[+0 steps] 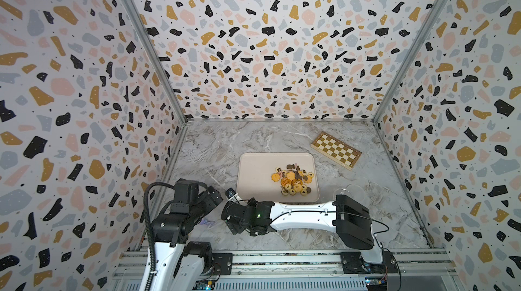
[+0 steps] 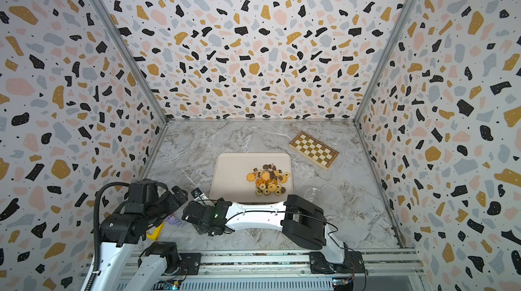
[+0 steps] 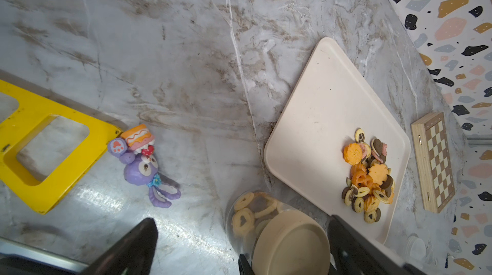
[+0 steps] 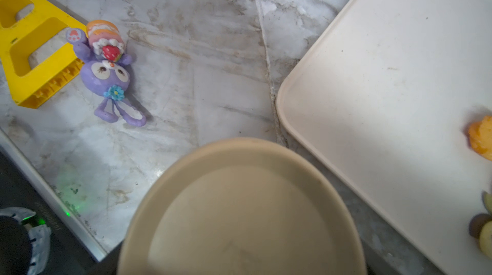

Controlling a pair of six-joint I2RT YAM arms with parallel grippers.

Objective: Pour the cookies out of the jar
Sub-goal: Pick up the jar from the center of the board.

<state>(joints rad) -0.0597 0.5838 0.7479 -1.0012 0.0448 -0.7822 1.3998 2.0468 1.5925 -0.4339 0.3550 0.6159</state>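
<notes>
A clear jar with a beige lid stands on the marble table beside the cream tray. Ring-shaped cookies show through its glass. More cookies lie heaped on the tray. My left gripper is open, its fingers up and to the left of the jar and apart from it. My right gripper hangs right over the lid, which hides its fingers in the right wrist view. One dark finger lies against the lid's rim. In both top views the jar is hidden under the arms.
A folded chessboard lies at the back right. An empty clear container sits right of the tray. A purple bunny toy and a yellow frame lie near the table's front left edge.
</notes>
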